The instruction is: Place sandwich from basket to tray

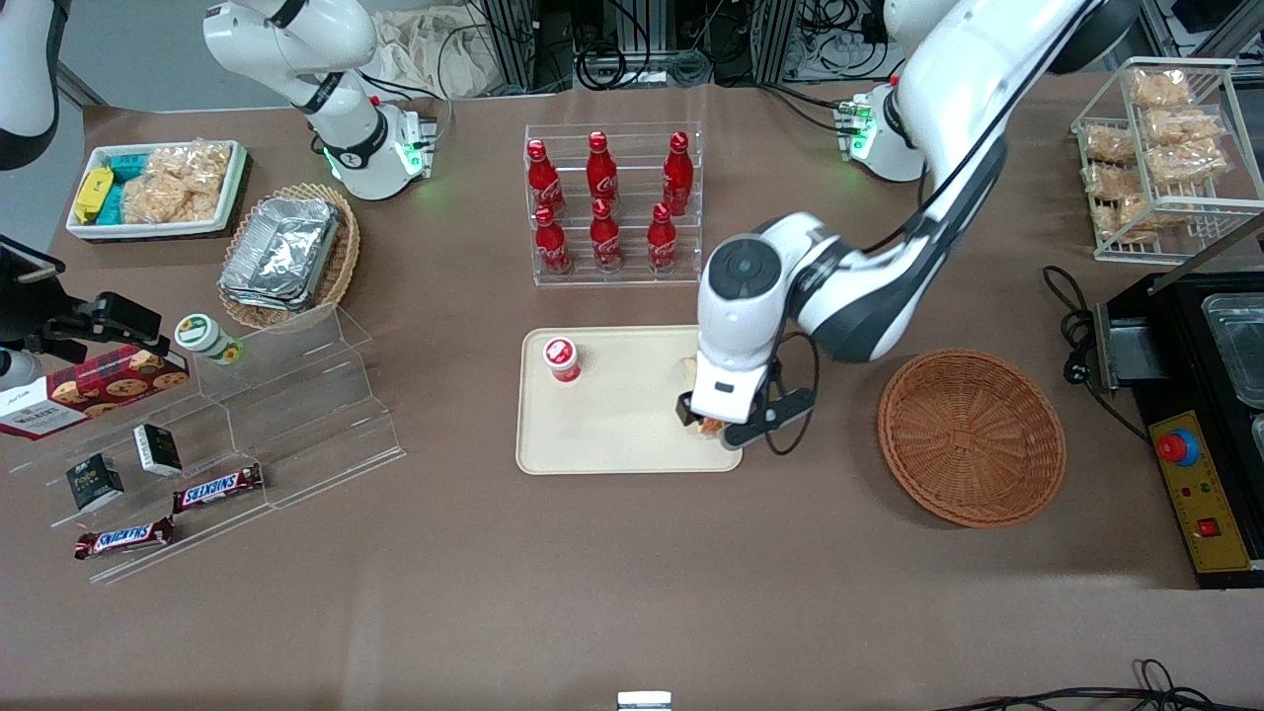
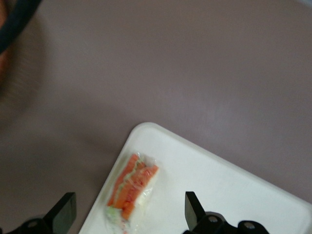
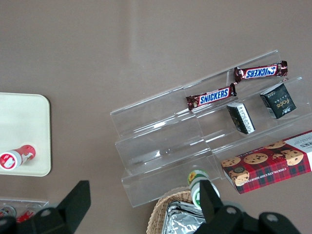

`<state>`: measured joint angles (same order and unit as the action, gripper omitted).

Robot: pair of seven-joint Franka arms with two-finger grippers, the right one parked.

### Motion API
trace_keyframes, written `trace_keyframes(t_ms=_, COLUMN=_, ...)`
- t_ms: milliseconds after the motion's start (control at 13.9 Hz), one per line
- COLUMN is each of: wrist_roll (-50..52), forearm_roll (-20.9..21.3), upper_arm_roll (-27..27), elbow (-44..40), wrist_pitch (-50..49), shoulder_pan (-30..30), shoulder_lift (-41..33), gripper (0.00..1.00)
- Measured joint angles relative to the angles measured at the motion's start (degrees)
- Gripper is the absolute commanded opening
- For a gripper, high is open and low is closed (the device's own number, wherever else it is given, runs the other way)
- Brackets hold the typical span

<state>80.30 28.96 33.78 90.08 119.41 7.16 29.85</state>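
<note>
The sandwich point(image 2: 132, 187) lies on the tray point(image 2: 219, 185), by the corner nearest the empty basket point(image 1: 972, 435) at three o'clock. The gripper point(image 2: 127, 217) hovers above it, fingers point(image 2: 193, 208) wide, holding nothing. It looks light, soft and crushable, its wrap slippery; hold the bread faces gently.

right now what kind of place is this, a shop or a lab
Likely a lab mock-up of a snack shop: cola bottles in a clear rack, chocolate bars on clear steps, and the gripper open over a sandwich on a tray.
</note>
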Motion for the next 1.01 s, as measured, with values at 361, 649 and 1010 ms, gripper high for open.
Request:
trace_keyframes(t_ms=361, wrist_roll=-6.01, forearm_roll=-10.2, upper_arm_roll=-0.05, elbow=0.18, wrist_pitch=-3.84, shoulder_pan=-8.43, shoulder_lift=-12.74, gripper=1.0)
trace_keyframes(t_ms=649, wrist_roll=-18.51, forearm_roll=-13.3, upper_arm_roll=-0.11, elbow=0.51, wrist_pitch=-9.08, shoulder_pan=-13.76, shoulder_lift=-15.68, gripper=1.0)
trace_keyframes(t_ms=1010, wrist_roll=-42.84, forearm_roll=-21.45, upper_arm_roll=-7.04, elbow=0.5, wrist_pitch=-14.39, shoulder_pan=-17.69, shoulder_lift=-18.84, gripper=1.0)
